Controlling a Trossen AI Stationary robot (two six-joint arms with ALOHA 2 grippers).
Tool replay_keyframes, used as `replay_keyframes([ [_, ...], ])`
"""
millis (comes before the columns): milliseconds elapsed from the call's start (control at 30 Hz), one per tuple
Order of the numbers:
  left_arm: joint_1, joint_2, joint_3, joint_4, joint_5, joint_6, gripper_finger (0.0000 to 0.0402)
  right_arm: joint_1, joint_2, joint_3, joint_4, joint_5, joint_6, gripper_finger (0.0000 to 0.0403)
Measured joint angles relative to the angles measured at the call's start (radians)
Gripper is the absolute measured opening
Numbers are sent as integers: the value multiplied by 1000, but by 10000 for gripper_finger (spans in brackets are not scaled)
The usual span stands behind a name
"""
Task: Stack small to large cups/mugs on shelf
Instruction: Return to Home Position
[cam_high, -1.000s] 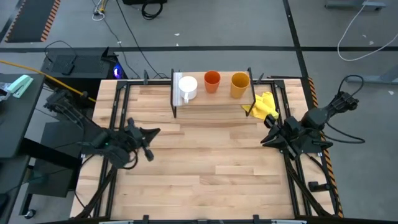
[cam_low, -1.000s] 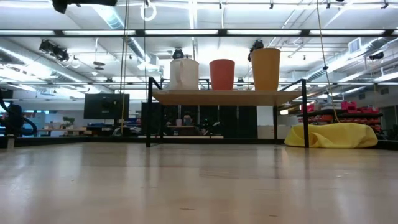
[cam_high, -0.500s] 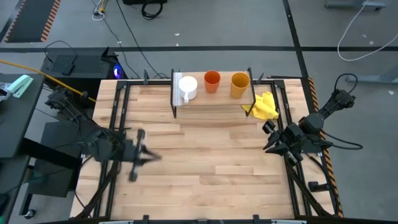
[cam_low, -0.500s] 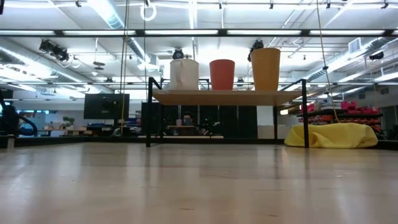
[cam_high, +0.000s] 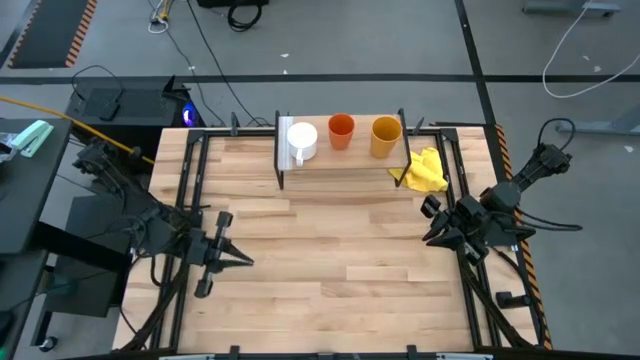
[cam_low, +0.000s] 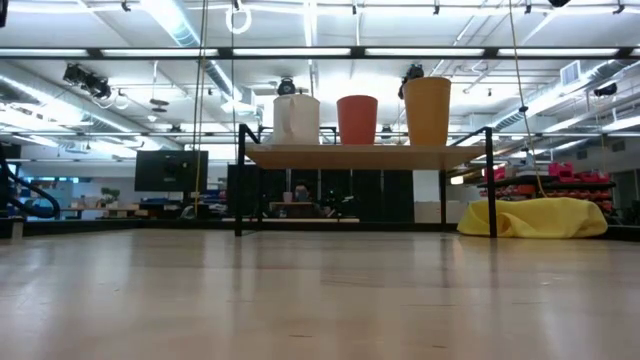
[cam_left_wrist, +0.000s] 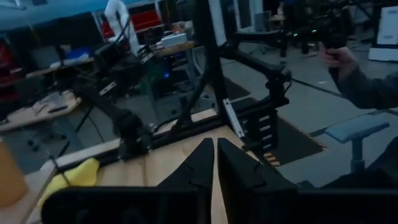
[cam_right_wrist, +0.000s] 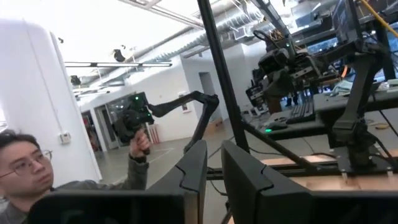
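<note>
Three cups stand in a row on the shelf (cam_high: 345, 160) (cam_low: 365, 156) at the table's far edge. From left to right they are the white mug (cam_high: 301, 140) (cam_low: 297, 119), the orange-red cup (cam_high: 341, 130) (cam_low: 357, 119) and the yellow-orange cup (cam_high: 385, 136) (cam_low: 427, 110). Each rests on its base. My left gripper (cam_high: 243, 262) (cam_left_wrist: 216, 149) is shut and hovers high near the table's left edge, pointing right. My right gripper (cam_high: 428, 222) (cam_right_wrist: 214, 155) is slightly open near the right edge, pointing left. Both are far from the cups.
A yellow cloth (cam_high: 424, 170) (cam_low: 535, 217) lies on the table just right of the shelf. Black frame rails run along the table's left and right edges. A wide stretch of bare tabletop (cam_high: 330, 250) lies between the arms. A person shows in the room beyond the table.
My left gripper has swung toward the table's near edge and turned about, staying shut. My right gripper has shifted a little toward the near edge. The cups have not moved.
</note>
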Motion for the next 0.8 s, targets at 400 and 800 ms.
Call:
replay_keyframes([
  [400, 36, -246, -18, -289, -81, -220, 20, -1, -41, 5, -3, -41, -33, 58],
  [800, 71, -518, -241, -218, -77, -237, 29, -1, -230, 7, -126, -48, -66, 58],
])
